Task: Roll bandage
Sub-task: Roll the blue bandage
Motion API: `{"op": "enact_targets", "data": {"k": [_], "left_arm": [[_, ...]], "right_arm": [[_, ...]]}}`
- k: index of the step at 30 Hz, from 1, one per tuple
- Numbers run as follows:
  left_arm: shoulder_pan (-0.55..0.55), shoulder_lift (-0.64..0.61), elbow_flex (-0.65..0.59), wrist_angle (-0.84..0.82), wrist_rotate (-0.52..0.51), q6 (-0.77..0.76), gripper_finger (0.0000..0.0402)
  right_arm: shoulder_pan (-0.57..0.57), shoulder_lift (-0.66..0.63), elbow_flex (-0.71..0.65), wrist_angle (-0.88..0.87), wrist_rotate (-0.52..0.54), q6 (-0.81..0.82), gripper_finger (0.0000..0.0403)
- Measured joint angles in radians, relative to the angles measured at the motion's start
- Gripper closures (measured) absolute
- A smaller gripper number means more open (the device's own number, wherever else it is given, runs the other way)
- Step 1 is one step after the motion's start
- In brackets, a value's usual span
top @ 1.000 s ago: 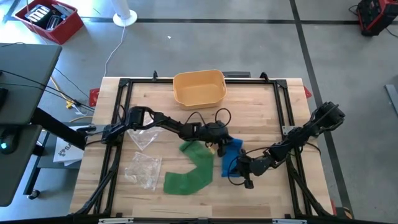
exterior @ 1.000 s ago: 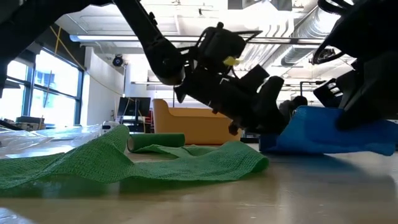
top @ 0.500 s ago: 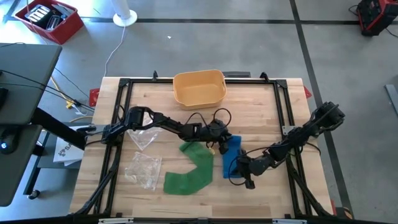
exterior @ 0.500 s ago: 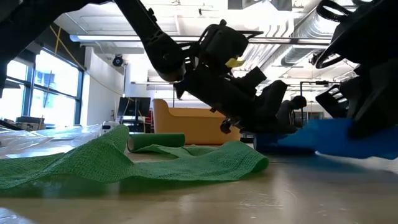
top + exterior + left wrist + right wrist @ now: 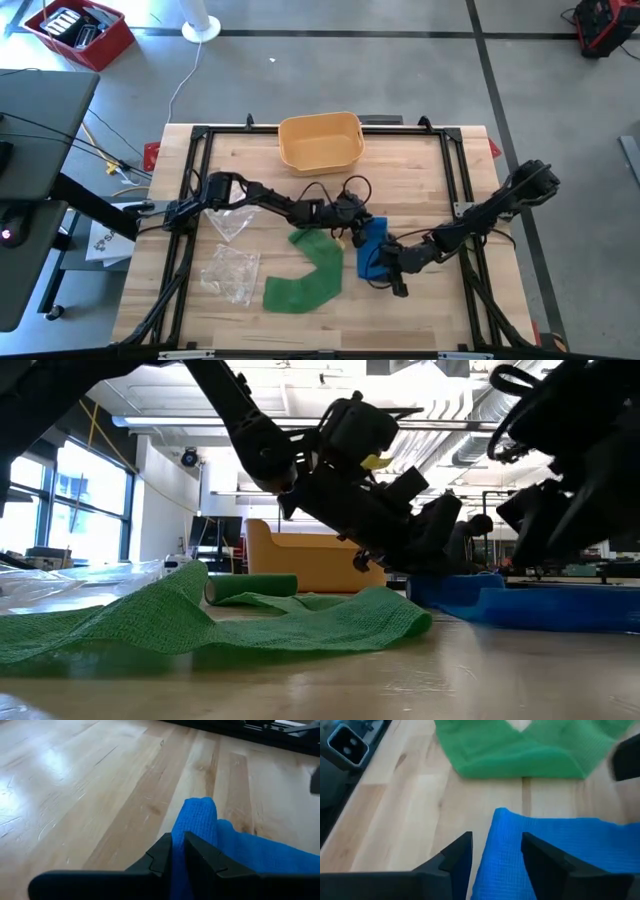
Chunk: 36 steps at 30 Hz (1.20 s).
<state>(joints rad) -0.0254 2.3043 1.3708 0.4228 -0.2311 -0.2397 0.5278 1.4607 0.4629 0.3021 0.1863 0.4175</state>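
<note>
1. Near the middle of the wooden table (image 5: pixel 250 180) I have the blue bandage (image 5: pixel 370 250) lying flat as a short strip, just right of the green bandage (image 5: pixel 310 275); both arms meet over it.

2. Left gripper (image 5: pixel 178 851): my left wrist view shows the two dark fingers (image 5: pixel 161 855) drawn nearly together and pinching a raised fold of the blue bandage (image 5: pixel 200 820) between them; I read that as clamped on the cloth at its end nearer the yellow basket (image 5: pixel 320 142).

3. Right gripper (image 5: pixel 496 851): its fingers (image 5: pixel 457 855) stand apart, one on either side of the near end of the blue bandage (image 5: pixel 520 865); the cloth lies between and beneath them; I see no pinch, so it holds nothing; whether a finger brushes the cloth I cannot tell.

4. From the low view the blue bandage (image 5: pixel 520 605) lies flat on the wood, with the left gripper (image 5: pixel 430 555) pressed down at its far end and the right gripper (image 5: pixel 560 525) lifted just above it.

5. Green bandage (image 5: pixel 200 620): partly rolled, a small roll at one end and a long loose tail curving toward the front of the table; neither gripper touches it.

6. Two clear plastic bags (image 5: pixel 232 270) lie on the left side of the table, well apart from both grippers.
</note>
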Motion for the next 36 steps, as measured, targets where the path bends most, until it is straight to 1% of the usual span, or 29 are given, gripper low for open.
{"op": "enact_targets", "data": {"k": [2,3,6,7,9,14,18,20,26,29,33,34,36], "left_arm": [[-0.003,0.0,0.0,0.001,-0.016,0.007,0.0358],[-0.004,0.0,0.0,0.001,-0.022,0.007,0.0358],[-0.004,0.0,0.0,0.002,-0.026,0.008,0.0358],[-0.004,0.0,0.0,0.002,-0.027,0.007,0.0358],[-0.004,0.001,-0.001,0.003,-0.035,0.007,0.0358],[-0.004,0.001,-0.001,0.003,-0.045,0.008,0.0358],[-0.004,0.001,-0.001,0.003,-0.045,0.008,0.0358],[-0.003,0.001,-0.001,0.003,-0.045,0.008,0.0358],[-0.002,0.001,-0.001,0.003,-0.045,0.008,0.0358],[-0.001,0.001,-0.001,0.003,-0.045,0.008,0.0358],[-0.001,0.001,-0.001,0.0,-0.045,0.008,0.0358],[-0.002,0.001,-0.001,-0.001,-0.048,0.008,0.0358],[-0.002,0.001,-0.001,-0.004,-0.066,0.008,0.0358]], "right_arm": [[0.006,-0.02,0.0,-0.005,-0.004,0.001,0.0243],[0.013,-0.026,0.0,-0.004,-0.024,0.001,0.0244],[0.033,-0.028,0.0,0.015,-0.14,0.015,0.0251],[0.041,-0.025,0.0,0.018,-0.162,0.029,0.0254],[0.058,-0.013,0.0,0.016,-0.176,0.036,0.0259],[0.076,0.042,0.0,0.047,-0.144,0.011,0.0271],[0.075,0.094,0.0,0.03,-0.002,0.003,0.0277],[0.072,0.115,0.0,0.015,0.045,0.001,0.0279],[0.066,0.178,0.002,0.031,0.043,-0.043,0.0298],[0.077,0.195,0.004,0.036,0.067,-0.039,0.033],[0.106,0.193,0.041,0.008,0.066,-0.054,0.0391],[0.117,0.195,0.056,-0.002,0.059,-0.062,0.0396],[0.142,0.199,0.093,-0.018,0.024,-0.068,0.0389]]}}
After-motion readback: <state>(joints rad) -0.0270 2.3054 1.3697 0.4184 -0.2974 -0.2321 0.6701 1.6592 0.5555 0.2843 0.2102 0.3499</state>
